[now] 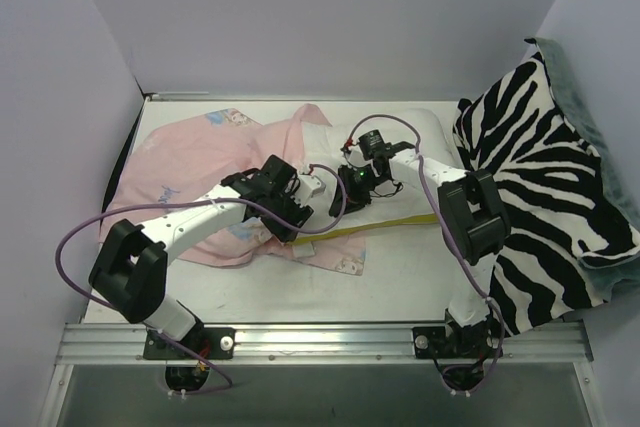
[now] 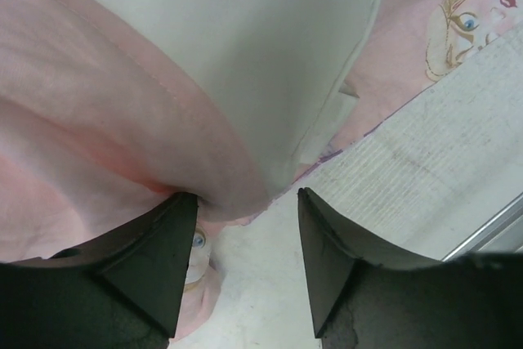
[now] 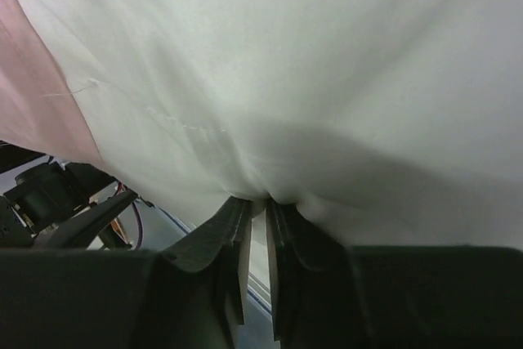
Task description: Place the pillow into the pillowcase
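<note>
The pillowcase point(image 1: 190, 162) lies pale pink side out at the left centre of the table, with a cartoon face showing in the left wrist view point(image 2: 474, 14). The white pillow point(image 1: 425, 132) lies to its right, its left end under the pink fabric and its yellow band point(image 1: 350, 233) along the near edge. My left gripper point(image 1: 285, 205) is open at the case's near edge; its jaws point(image 2: 245, 194) stand wide apart just below a pink fold point(image 2: 82, 120) and the pillow point(image 2: 245, 38). My right gripper point(image 1: 355, 182) is shut on a pinch of the pillow's white cover point(image 3: 257, 200); pink fabric point(image 3: 33, 104) shows at the left.
A zebra-striped blanket point(image 1: 545, 177) is heaped at the right against the wall. White walls close the back and both sides. A metal rail point(image 1: 320, 342) runs along the near edge of the table point(image 1: 300, 287).
</note>
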